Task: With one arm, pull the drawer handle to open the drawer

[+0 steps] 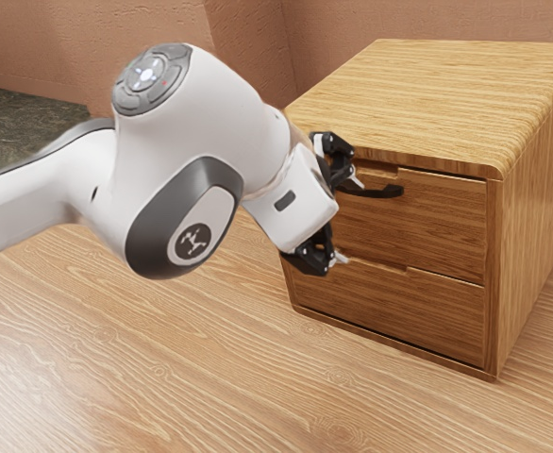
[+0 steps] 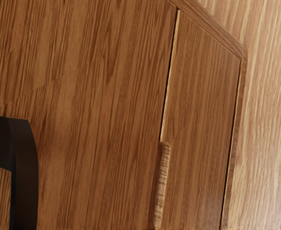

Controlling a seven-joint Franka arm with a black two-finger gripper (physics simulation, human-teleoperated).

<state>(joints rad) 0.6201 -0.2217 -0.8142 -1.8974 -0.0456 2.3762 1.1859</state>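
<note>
A wooden cabinet (image 1: 446, 94) stands on the floor with two drawers in its front. The upper drawer (image 1: 427, 222) carries a black bar handle (image 1: 376, 191) and its front looks flush with the cabinet. My gripper (image 1: 343, 215) is at the front's near end, open, with its fingers spread wide, one fingertip (image 1: 338, 151) above the handle's end and the other below it near the lower drawer (image 1: 399, 302). In the wrist view the handle (image 2: 17, 167) is close under my hand, on the upper drawer front (image 2: 92, 96), well away from the seam to the lower drawer (image 2: 203, 139).
The cabinet sits on a light wooden floor (image 1: 210, 377). A brownish wall (image 1: 88, 47) runs behind, with a dark patch of floor (image 1: 12, 123) at the exterior view's left. My white arm (image 1: 163, 189) spans the exterior view's left half.
</note>
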